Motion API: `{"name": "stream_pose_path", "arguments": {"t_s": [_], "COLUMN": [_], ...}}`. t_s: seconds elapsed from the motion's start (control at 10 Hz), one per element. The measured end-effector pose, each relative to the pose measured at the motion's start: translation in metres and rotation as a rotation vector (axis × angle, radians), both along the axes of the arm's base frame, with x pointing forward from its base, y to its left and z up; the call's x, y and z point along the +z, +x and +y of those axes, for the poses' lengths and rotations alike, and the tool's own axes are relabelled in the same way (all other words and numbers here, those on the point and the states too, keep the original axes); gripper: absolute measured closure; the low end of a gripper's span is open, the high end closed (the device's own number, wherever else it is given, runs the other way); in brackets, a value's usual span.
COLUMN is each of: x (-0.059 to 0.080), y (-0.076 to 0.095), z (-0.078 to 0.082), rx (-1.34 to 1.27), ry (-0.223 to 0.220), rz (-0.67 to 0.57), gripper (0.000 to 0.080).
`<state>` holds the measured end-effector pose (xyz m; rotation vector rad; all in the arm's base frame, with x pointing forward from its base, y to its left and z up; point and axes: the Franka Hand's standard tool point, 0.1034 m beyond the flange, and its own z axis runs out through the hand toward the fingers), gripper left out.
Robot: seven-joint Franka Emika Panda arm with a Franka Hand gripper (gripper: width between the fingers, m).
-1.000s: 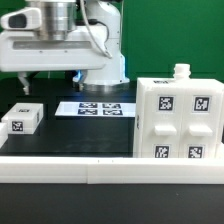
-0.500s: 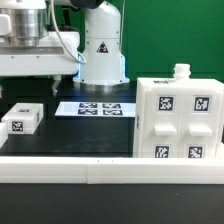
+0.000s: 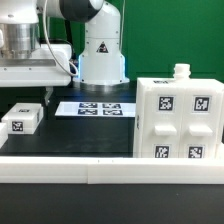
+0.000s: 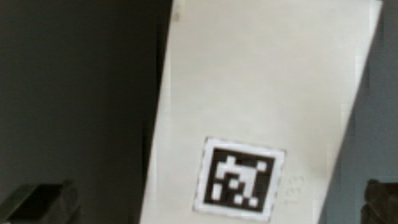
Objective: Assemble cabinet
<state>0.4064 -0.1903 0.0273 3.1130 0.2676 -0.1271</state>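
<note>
My read of the step in hand: going for a loose part. The end effector (image 4: 205, 198) is hovering over the small panel (image 3: 20, 120) at the exterior view's left, not touching it. Fingers are spread wide and carrying nothing. In the wrist view the two dark fingertips (image 4: 36, 200) are sitting at opposite edges of the picture, with the panel's white face and tag running between them. The panel is lying on the table (image 3: 90, 140), tag up.

The cabinet body (image 3: 178, 120) is standing upright at the exterior view's right, well apart from the end effector, tags facing the camera. The marker board (image 3: 95, 108) is lying between the two, further back.

Nothing is looking fitted to the body yet, so I'm judging this as early in the assembly.

Next move is calling for a straight descent until the fingers are straddling the panel, then closing on its long sides. The panel is running slightly skewed in the wrist view, so I'm suggesting a small wrist rotation first. Otherwise one finger is risking a landing on the top face.
</note>
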Motion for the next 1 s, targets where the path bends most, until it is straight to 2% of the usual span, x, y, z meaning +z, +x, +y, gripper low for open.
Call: {"name": "stream_pose_path", "arguments": {"t_s": [0.3, 0.6, 0.7, 0.8, 1.0], "x": [-0.016, -0.018, -0.018, -0.018, -0.018], "y": [-0.004, -0.004, -0.004, -0.004, -0.004], "z": [0.000, 0.002, 0.002, 0.002, 0.002], "rx": [0.009, 0.015, 0.015, 0.015, 0.015], "ry": [-0.013, -0.014, -0.014, -0.014, -0.014], "rz": [0.008, 0.010, 0.010, 0.010, 0.010], "gripper": [0.0002, 0.0028, 0.0200, 0.0241, 0.0241]}}
